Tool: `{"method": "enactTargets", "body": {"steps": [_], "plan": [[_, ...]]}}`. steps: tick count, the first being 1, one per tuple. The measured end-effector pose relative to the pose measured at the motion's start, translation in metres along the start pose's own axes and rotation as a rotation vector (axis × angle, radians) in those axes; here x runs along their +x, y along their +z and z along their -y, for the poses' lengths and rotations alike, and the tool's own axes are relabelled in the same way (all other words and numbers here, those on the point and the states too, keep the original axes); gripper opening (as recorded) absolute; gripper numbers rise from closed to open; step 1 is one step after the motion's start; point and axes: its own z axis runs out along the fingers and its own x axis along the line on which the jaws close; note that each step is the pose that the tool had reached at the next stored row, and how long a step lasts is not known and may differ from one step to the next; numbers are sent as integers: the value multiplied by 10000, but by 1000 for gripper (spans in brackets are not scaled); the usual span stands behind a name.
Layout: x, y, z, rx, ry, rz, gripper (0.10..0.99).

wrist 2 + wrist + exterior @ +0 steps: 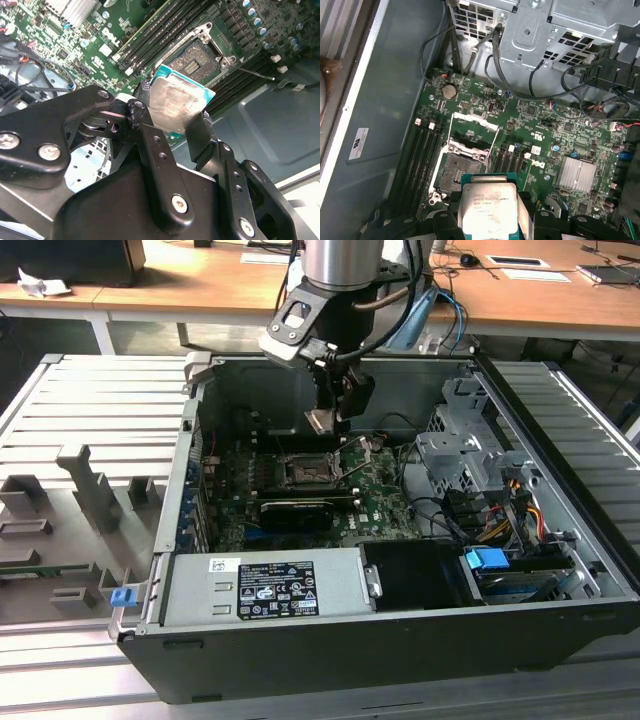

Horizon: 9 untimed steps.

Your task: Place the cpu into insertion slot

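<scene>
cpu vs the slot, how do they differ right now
The cpu has a dull silver top with a teal edge; the slot is dark inside a silvery frame. The cpu is held off the board by the gripper; the slot sits fixed on the green motherboard, empty. Both are square, close in footprint.

Reaches straight down, wrist (345,260) vertical. Holds the gripper (335,417) pointed downward, in mid-air. Clamps both fingers (152,142) on a chip (175,102).
</scene>
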Motion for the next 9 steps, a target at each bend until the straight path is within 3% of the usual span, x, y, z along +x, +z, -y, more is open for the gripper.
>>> {"method": "enactTargets", "body": {"steps": [2,5,9], "plan": [[-1,26,2,-3,74,3,529],[0,138,20,-3,78,3,529],[-1,223,26,-14,583,36,529]]}}
